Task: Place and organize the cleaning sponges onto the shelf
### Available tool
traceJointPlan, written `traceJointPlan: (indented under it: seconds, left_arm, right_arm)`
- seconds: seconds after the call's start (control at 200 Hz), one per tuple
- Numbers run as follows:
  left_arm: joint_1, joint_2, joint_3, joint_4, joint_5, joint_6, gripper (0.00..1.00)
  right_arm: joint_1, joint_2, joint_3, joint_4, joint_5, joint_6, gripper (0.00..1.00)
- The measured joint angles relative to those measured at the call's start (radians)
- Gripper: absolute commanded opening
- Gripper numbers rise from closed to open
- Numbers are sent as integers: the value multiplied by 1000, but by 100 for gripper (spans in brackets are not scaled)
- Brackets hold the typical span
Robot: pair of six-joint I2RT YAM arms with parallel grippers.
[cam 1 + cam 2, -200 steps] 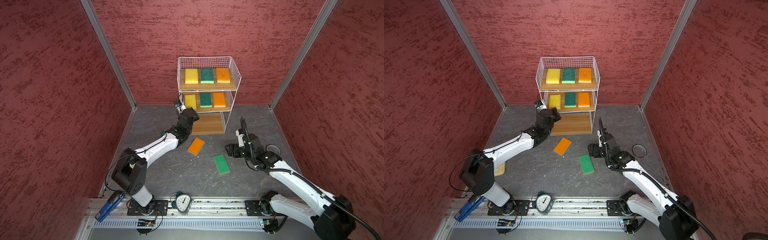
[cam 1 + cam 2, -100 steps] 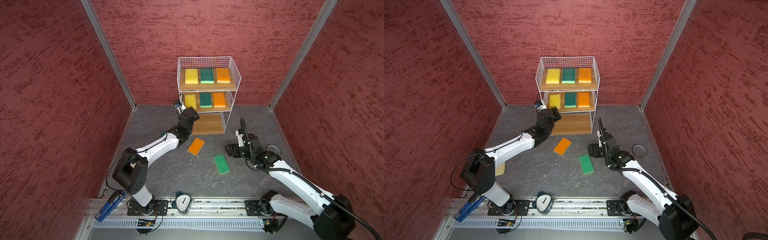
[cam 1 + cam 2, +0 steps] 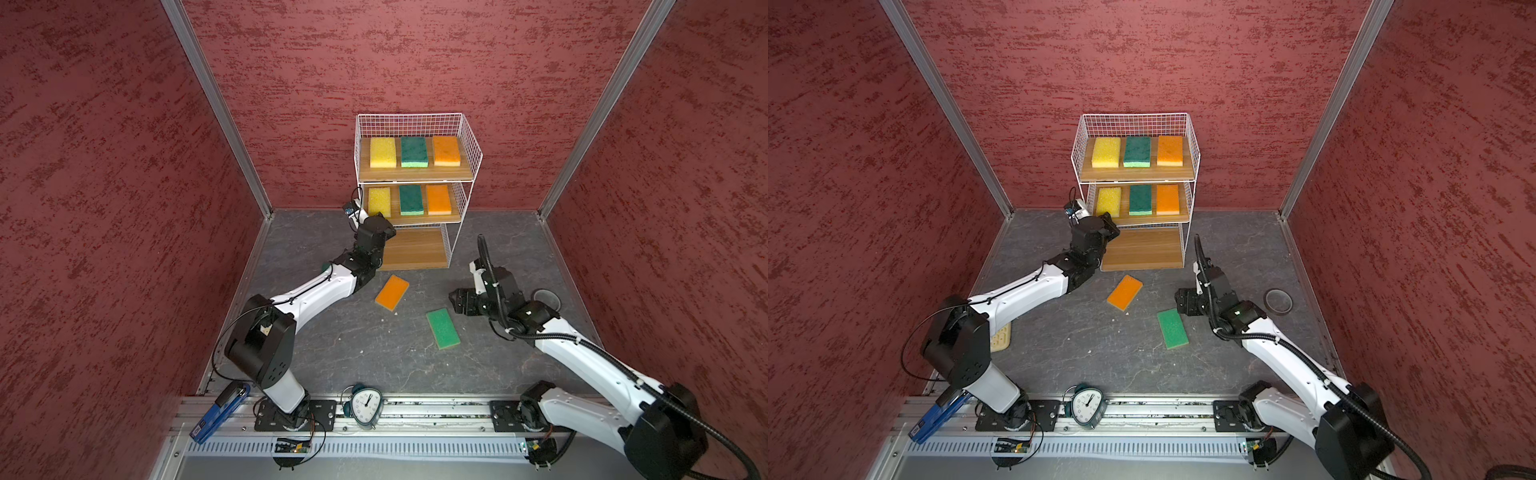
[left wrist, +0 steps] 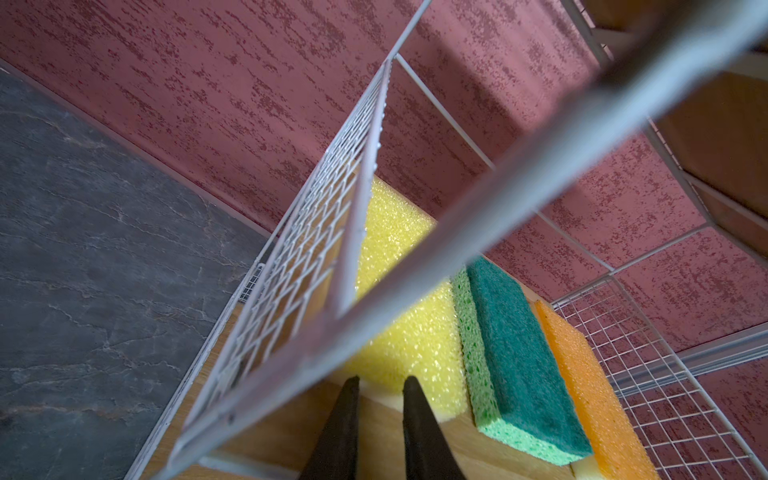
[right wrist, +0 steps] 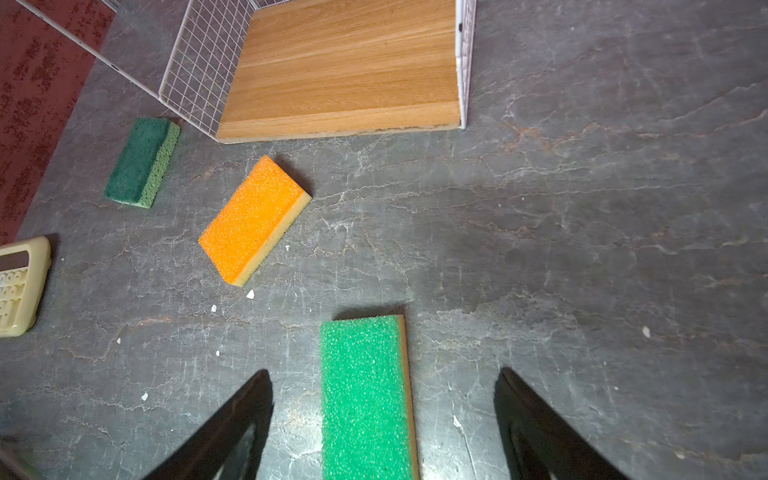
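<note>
The shelf [image 3: 415, 249] stands against the back wall. Its top tier holds a yellow [image 3: 382, 152], a dark green [image 3: 414, 151] and an orange sponge [image 3: 446, 151]; the middle tier holds the same three colours [image 3: 411, 200]. My left gripper [image 4: 381, 382] is at the middle board, jaws a narrow gap apart, tips against the front edge of the yellow sponge [image 4: 409, 332], holding nothing. On the floor lie an orange sponge [image 3: 392, 292], a bright green sponge [image 5: 365, 395] and a dark green one [image 5: 141, 162] beside the shelf. My right gripper [image 5: 382, 374] hangs open over the bright green sponge's end.
A cream calculator [image 5: 18, 286] lies at the left wall. An alarm clock [image 3: 365, 409] and a blue tool [image 3: 220, 411] sit on the front rail. A dark ring [image 3: 1277, 300] lies right of my right arm. Red walls close in three sides.
</note>
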Motion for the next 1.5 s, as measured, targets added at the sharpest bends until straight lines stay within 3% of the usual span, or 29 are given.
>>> traceJointPlan:
  seconds: [0.706, 1.082, 1.307, 1.498]
  left_arm:
    - [1, 3, -5, 22, 24, -11, 23]
    - [-48, -72, -39, -37, -3, 74, 27]
    - [-79, -194, -85, -111, -38, 129, 37]
    - [-75, -381, -149, -259, -80, 152, 42]
  right_arm:
    - [0, 10, 0, 0, -1, 0, 85]
    - [0, 10, 0, 19, -7, 7, 85]
    - [0, 10, 0, 19, -4, 25, 86]
    - [0, -1, 1, 13, 8, 35, 87]
